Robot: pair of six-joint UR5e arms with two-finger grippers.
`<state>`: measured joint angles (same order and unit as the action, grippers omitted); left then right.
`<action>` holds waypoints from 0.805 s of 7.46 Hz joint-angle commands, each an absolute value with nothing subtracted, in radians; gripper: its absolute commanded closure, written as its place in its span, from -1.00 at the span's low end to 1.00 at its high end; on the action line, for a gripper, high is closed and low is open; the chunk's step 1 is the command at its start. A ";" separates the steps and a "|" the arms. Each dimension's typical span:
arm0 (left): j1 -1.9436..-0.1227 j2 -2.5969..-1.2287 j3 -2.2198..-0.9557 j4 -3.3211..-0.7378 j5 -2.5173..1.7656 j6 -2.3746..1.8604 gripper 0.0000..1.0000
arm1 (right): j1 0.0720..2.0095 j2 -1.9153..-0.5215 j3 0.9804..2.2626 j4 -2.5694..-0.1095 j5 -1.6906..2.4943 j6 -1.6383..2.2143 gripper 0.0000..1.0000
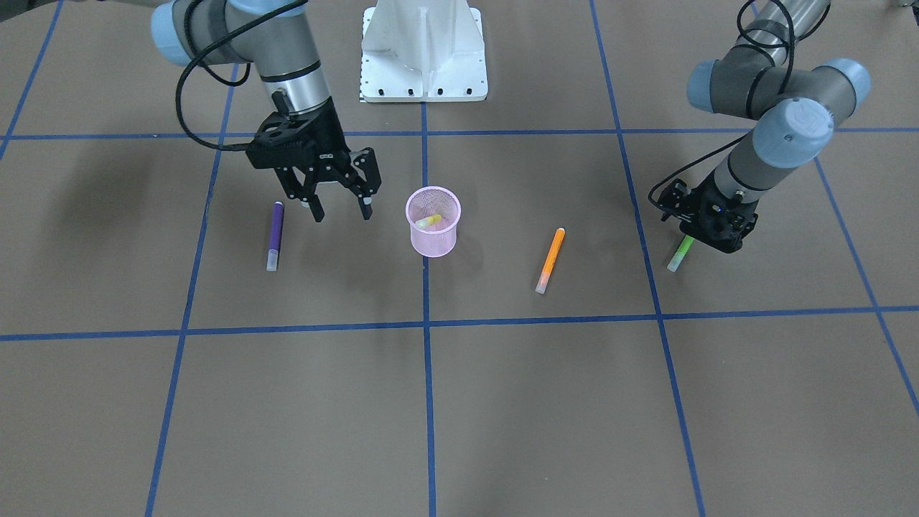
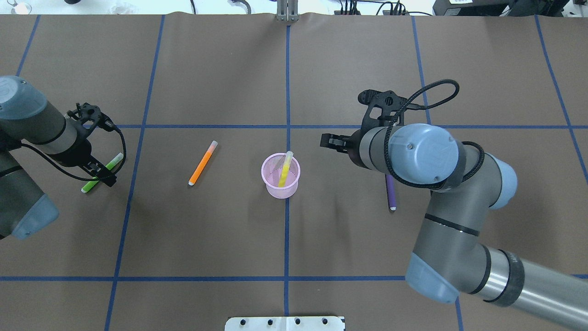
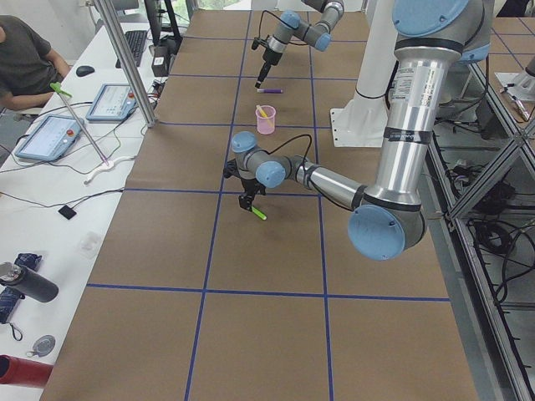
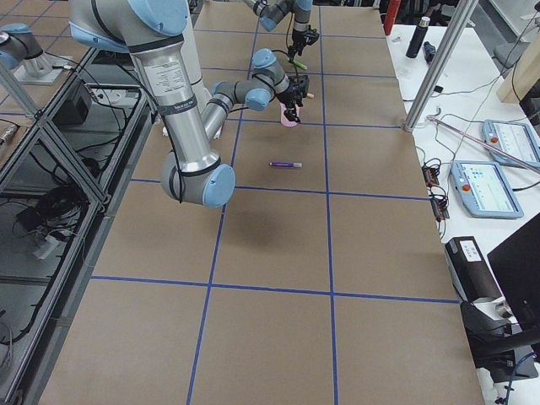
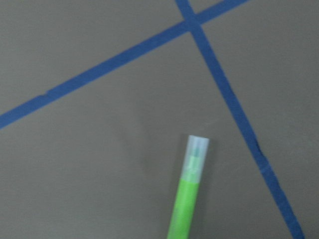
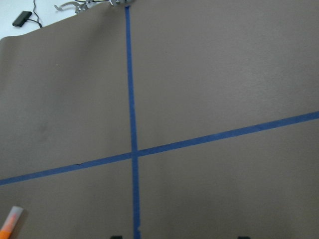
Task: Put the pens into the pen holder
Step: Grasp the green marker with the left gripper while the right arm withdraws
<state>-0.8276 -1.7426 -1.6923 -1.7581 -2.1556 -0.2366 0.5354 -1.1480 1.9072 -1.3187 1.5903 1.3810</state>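
Overhead exterior: tapered pink wire-mesh holder [image 2: 274, 190] contains slim yellow pen [image 2: 285, 171]; orange pen [image 2: 202, 163] lies left. Right gripper [image 1: 343, 214] spread; left gripper [image 2: 98, 171] over green pen [image 2: 114, 160], grip indiscernible.

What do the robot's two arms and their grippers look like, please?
The left arm and right arm are alike: silver-grey tubes, pale blue joint caps, black rings. The left gripper and right gripper are black; the right one shows two slim fingers on a skeletal linkage. A black cable loops beside each wrist. I can read no markings.
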 commanded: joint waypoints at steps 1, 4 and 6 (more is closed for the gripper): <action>-0.824 -1.756 -1.687 -1.706 -2.109 -0.092 -0.79 | 0.633 -1.212 1.910 -1.315 1.773 1.269 -0.64; -0.827 -1.866 -1.571 -1.703 -2.086 -0.048 -0.71 | 0.684 -1.253 1.908 -1.316 1.820 1.238 -0.61; -0.828 -1.868 -1.566 -1.704 -2.086 -0.048 -0.27 | 0.695 -1.264 1.908 -1.315 1.836 1.236 -0.61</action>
